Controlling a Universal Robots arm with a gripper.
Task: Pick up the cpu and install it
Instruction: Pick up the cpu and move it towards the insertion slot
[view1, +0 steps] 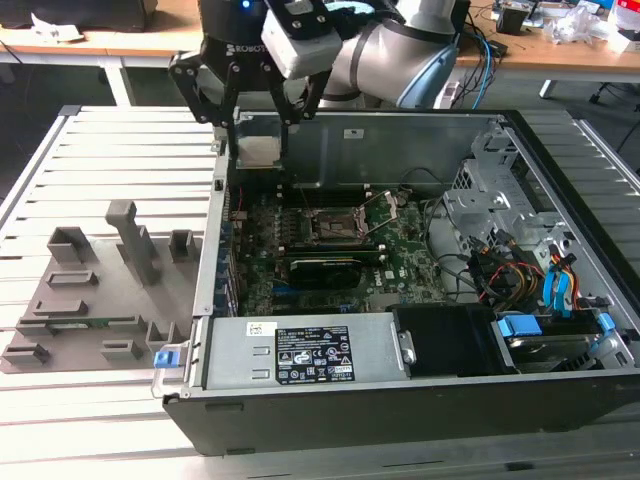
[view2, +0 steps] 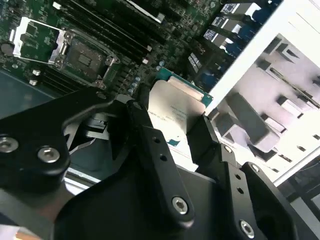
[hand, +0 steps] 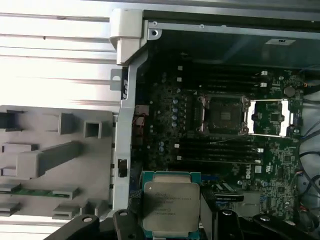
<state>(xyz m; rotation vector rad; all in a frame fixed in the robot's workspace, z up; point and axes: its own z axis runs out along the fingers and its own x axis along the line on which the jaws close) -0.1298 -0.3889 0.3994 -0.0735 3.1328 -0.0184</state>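
A slatted metal table (view1: 100, 140) carried an open computer case (view1: 400, 435), with a grey slotted tray (view1: 60, 320) lying just beside it toward the exterior view's left. The gripper (view1: 259, 155) hung over the case's far corner on that side, its two fingers closed on opposite edges of the cpu (hand: 170, 205), which sat level between them with its silver-grey lid facing the first wrist view. The socket (hand: 223, 115) on the motherboard (view1: 400, 250) stood open and bare, well apart from the chip. Judged by its look, the cpu was light, thin and rigid, its metal lid smooth and likely slippery and its underside delicate, so the edges were the sensible place to hold it.
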